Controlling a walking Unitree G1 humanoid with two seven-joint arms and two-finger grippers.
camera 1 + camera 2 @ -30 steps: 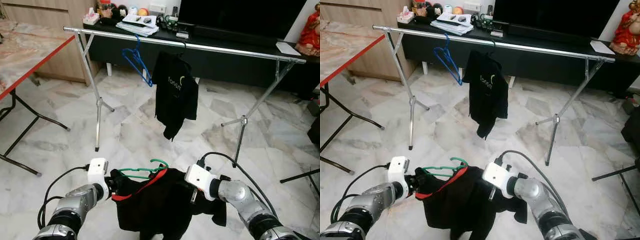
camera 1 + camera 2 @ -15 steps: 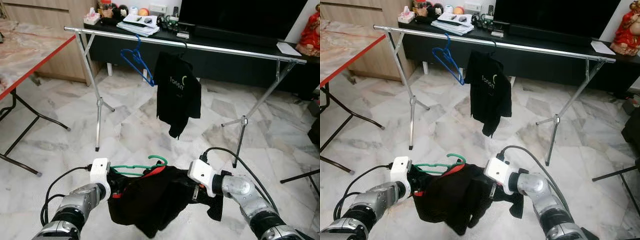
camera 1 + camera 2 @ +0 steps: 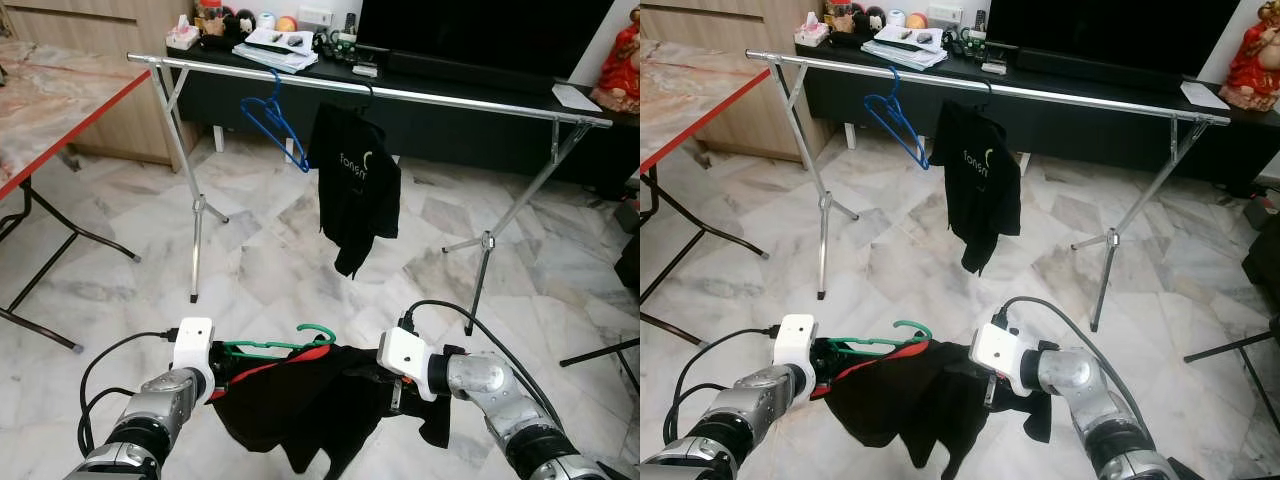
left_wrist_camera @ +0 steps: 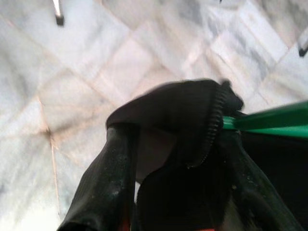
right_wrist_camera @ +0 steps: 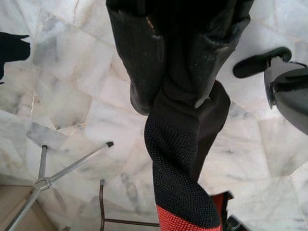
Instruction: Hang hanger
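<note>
Garment (image 3: pixel 310 400), black with red trim, hangs with the green hanger (image 3: pixel 275 346) between both claws, low over the marble floor (image 3: pixel 250 250); left claw (image 4: pixel 168 159) is open around a bunched black fold beside the hanger's end; right claw (image 5: pixel 173 72) is clamped on the knitted cuff. Compared with a second ago, the cloth has been drawn wider and now sags lower, the hanger lying flatter beneath its hook; the hanger's left arm is still bare, outside the shirt. The rail (image 3: pixel 400 92) stands well ahead, carrying a blue hanger (image 3: pixel 275 120) and a black shirt (image 3: pixel 355 185); judged remaining: seat the left shoulder, lift and hook on.
</note>
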